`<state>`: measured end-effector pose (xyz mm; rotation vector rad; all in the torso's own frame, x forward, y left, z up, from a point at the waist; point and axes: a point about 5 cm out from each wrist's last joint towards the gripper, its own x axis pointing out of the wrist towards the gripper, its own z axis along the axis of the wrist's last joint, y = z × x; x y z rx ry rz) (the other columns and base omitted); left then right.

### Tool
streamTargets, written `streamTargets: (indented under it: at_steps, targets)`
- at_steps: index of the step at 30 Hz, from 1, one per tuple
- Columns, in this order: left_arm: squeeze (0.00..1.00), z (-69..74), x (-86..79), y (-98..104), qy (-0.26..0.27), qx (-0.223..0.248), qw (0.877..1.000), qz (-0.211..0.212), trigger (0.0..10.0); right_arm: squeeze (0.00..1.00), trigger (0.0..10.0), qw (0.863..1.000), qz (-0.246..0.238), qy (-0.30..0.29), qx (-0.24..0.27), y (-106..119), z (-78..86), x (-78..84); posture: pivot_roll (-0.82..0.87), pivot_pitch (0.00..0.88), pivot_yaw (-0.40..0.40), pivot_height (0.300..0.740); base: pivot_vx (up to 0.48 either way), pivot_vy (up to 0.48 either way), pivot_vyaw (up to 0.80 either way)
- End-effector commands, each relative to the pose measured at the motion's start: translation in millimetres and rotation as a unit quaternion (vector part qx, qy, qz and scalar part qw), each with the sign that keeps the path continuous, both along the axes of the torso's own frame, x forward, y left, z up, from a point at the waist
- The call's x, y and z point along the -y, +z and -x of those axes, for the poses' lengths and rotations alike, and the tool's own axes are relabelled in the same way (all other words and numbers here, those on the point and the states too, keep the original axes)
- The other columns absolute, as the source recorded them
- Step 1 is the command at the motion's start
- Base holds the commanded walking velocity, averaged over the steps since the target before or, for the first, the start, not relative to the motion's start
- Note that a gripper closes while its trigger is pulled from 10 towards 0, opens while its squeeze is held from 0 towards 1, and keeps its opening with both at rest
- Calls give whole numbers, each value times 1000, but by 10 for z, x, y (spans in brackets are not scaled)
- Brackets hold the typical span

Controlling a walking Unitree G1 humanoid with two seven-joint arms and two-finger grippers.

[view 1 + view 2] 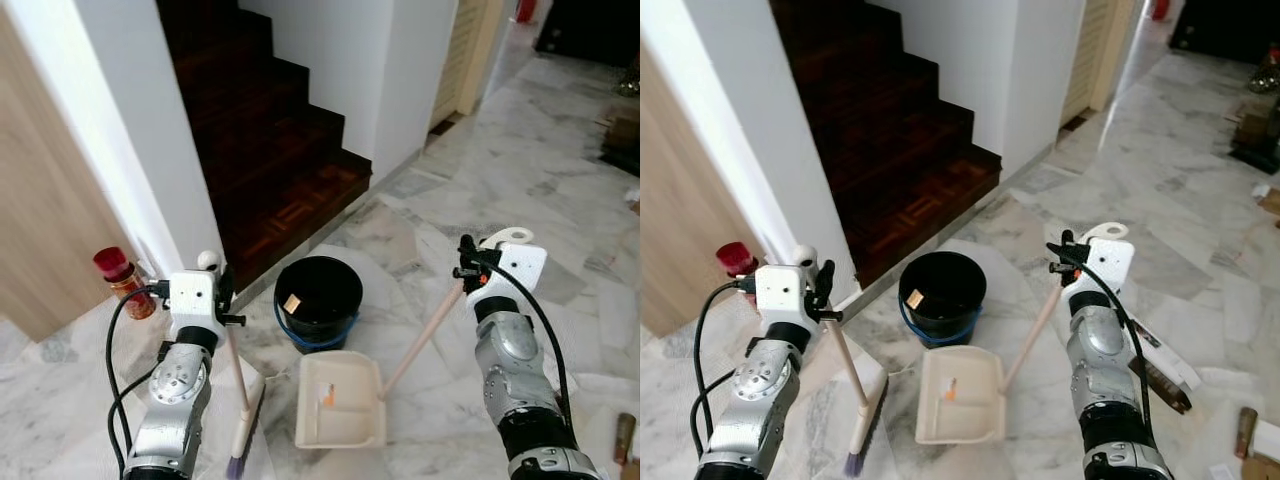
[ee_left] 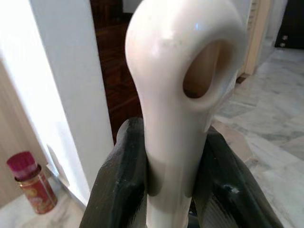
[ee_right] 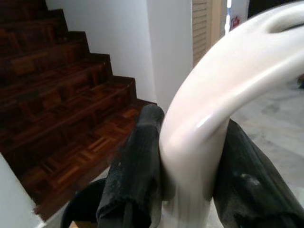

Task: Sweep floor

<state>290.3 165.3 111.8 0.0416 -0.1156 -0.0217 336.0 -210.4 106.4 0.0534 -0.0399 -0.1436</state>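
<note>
Head stereo pair looks down at floor [image 1: 560,190]; wrist cameras close behind handles; all share stairs [image 1: 270,150].

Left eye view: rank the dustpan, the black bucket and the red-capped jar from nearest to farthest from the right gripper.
From the right gripper, gripping the dustpan's handle:
1. Dustpan: its handle is in the grip; the pan lies on the floor below and to the left.
2. Black bucket: further left, by the stairs.
3. Red-capped jar: far left, against the wall.

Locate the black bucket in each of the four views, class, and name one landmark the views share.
Left eye view: black bucket at centre, just beyond the dustpan.
Right eye view: slightly left of centre, at the stair foot.
Left wrist view: I cannot make it out.
Right wrist view: only its rim, in the bottom left corner below the fingers.
Shared landmark: the dark wooden stairs.
</note>
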Motion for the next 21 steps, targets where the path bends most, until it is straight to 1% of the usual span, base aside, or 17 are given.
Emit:
streamTargets:
  at_steps: [1, 4, 5, 8, 11, 13, 17, 19, 21]
  targets:
    - [0, -4, -1, 88, -2, 19, 1000, -2, 10000, 0, 10000, 999, 9, -44, 8, 79, -13, 166, 52, 0, 18, 740, 0, 0, 0]
    - [0, -3, -5, 85, -2, 19, 1000, -3, 10000, 0, 10000, 998, 17, -63, 8, 84, 1, 232, 52, 0, 17, 740, 0, 0, 0]
    - [0, -3, -5, 85, -2, 19, 1000, -3, 10000, 0, 10000, 998, 17, -63, 8, 84, 1, 232, 52, 0, 17, 740, 0, 0, 0]
    - [0, 14, -19, 66, 1, 16, 1000, -6, 10000, 0, 10000, 993, 25, -112, 12, 102, 62, 387, 52, 0, 16, 740, 0, 0, 0]
    - [0, 15, -21, 62, 1, 15, 1000, -6, 10000, 0, 10000, 992, 27, -123, 17, 121, 72, 415, 51, 0, 18, 740, 0, 0, 0]
    - [0, 12, -24, 63, 1, 15, 1000, -6, 10000, 0, 10000, 990, 27, -132, 34, 183, 75, 438, 51, 0, 19, 740, 0, 0, 0]
    - [0, 7, -25, 62, 0, 15, 1000, -8, 10000, 0, 10000, 989, 21, -122, 85, 393, 31, 397, 50, 0, 21, 740, 0, 0, 0]
    - [0, 6, -24, 62, -1, 15, 1000, -9, 10000, 0, 10000, 988, 20, -123, 93, 429, 26, 393, 50, 0, 21, 740, 0, 0, 0]
    - [0, 4, -25, 62, 0, 16, 1000, -9, 10000, 0, 10000, 980, 30, -154, 125, 605, 19, 435, 51, 0, 21, 740, 0, 0, 0]
